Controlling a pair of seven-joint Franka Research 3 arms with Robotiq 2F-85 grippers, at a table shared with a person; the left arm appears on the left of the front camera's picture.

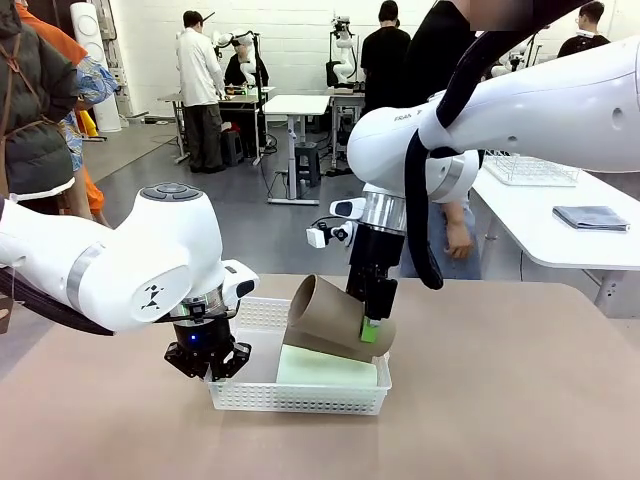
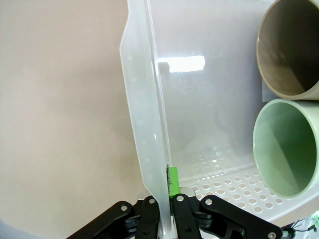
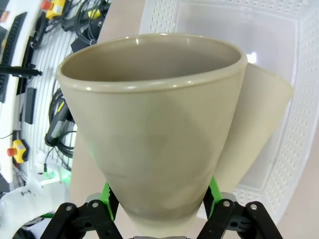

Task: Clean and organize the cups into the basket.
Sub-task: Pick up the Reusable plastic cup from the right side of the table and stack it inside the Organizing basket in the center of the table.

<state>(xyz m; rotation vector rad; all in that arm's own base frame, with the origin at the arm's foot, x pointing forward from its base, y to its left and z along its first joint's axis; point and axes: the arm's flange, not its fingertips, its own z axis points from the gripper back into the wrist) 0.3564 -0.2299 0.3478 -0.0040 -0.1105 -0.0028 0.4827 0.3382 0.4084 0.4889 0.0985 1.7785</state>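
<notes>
White and full of little holes, the shallow plastic basket [image 1: 300, 398] is sitting on the brown table [image 1: 520, 400]. The left gripper [image 1: 208, 362] is pinching its left wall tight. A pale mint green cup [image 1: 325, 368] is lying on its side inside the basket. Just over it, the right gripper [image 1: 372, 330] is squeezing a tan-brown cup [image 1: 322, 316] by its narrow end, holding it tilted. Behind, a person [image 1: 425, 50] is standing.
</notes>
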